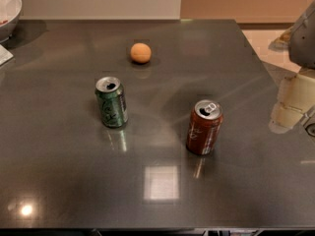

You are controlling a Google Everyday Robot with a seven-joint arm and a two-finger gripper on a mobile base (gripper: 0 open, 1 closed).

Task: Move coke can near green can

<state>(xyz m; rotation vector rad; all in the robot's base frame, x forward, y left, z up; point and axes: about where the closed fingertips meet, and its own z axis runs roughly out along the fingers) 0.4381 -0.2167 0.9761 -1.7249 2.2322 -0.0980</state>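
Observation:
The coke can (204, 128), dark red-brown with white script and a silver top, stands upright right of the middle of the dark grey table (157, 191). The green can (111, 102), with a silver top, stands upright to its left and a little farther back, well apart from it. My gripper (291, 104) is at the right edge of the view, over the table's right side, to the right of the coke can and not touching it.
An orange ball (141, 52) lies farther back on the table, behind the two cans. A white bowl (9, 9) sits at the far left corner. The table's right edge runs just behind my gripper.

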